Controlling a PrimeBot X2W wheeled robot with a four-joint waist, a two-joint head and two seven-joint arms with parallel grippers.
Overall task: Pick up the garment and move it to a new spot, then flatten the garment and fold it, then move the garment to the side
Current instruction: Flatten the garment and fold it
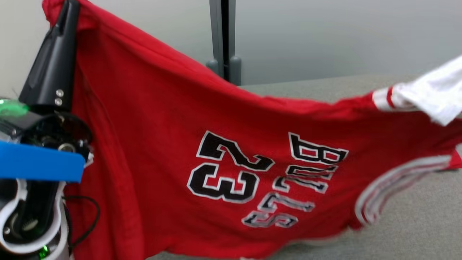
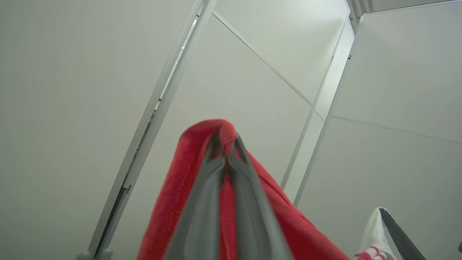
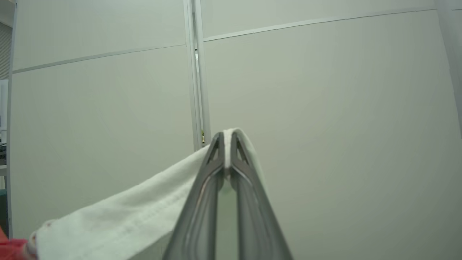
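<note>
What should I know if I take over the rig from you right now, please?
Left pincer: shut on the red shirt, held high.
Right pincer: shut on the shirt's white edge.
The shirt hangs spread between them over the grey table.
Done: pickup. Left: lay it at a new spot, flatten, fold, move aside.

Your head camera looks down, close on the garment [image 1: 162, 126]; both wrist cameras face up at the partition wall [image 2: 72, 90].
</note>
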